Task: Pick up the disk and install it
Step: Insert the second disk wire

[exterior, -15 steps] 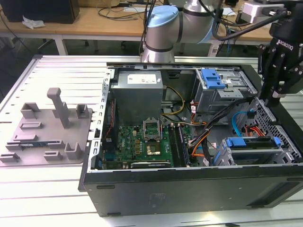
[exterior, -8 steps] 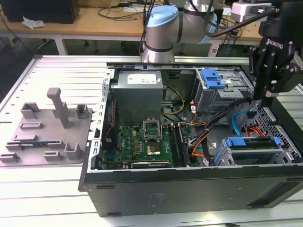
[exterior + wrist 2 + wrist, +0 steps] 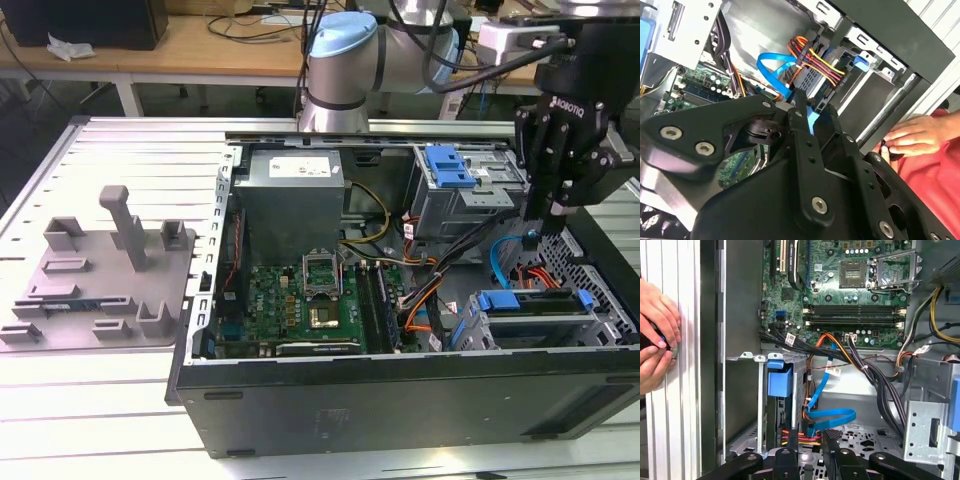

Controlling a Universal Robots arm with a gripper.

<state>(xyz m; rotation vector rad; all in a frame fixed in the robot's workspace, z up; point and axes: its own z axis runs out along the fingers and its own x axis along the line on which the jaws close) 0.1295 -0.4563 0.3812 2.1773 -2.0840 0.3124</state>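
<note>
The disk (image 3: pixel 532 304), silver with blue side rails, lies in the drive cage at the front corner of the open computer case (image 3: pixel 400 400), on the exterior view's right. In the first wrist view its blue rail end (image 3: pixel 779 379) shows in the cage slot. My gripper (image 3: pixel 548 212) hangs above the case just behind that cage. Its black fingers stand slightly apart with a blue data cable between them in both wrist views (image 3: pixel 815 114) (image 3: pixel 807 452). A red-orange-yellow power lead (image 3: pixel 815 57) lies loose under the fingers.
A grey power supply box (image 3: pixel 290 195) and the green motherboard (image 3: pixel 300 300) fill the case's left half. A second grey cage with a blue latch (image 3: pixel 450 170) stands behind. A person's hands (image 3: pixel 657 335) rest outside the case wall. A grey fixture plate (image 3: pixel 100 270) lies on the table at left.
</note>
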